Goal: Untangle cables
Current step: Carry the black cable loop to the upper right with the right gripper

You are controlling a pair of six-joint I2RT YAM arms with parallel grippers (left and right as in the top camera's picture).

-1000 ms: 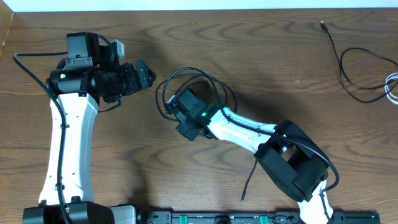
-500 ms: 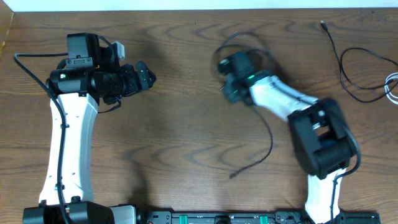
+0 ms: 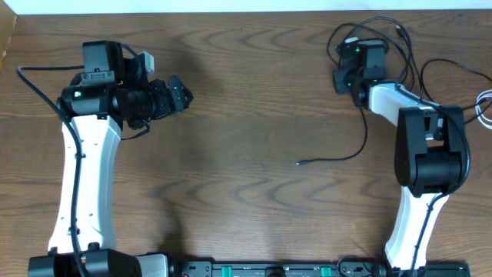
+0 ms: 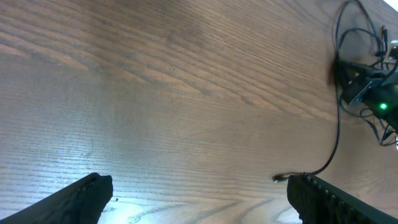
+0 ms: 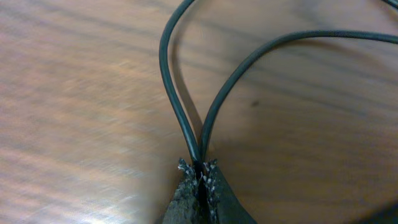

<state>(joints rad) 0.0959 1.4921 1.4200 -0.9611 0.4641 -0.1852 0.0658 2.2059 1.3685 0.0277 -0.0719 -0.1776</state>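
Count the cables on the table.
3: one black cable in the right gripper, another black cable far right, a white cable at the right edge. Overlaps may hide more.

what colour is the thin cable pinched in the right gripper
Black; the thin looped cable clamped in the right gripper shows best in the right wrist view.

My left arm (image 3: 77,185) and right arm (image 3: 388,98) are white with black joints; a green light (image 3: 357,51) glows on the right.
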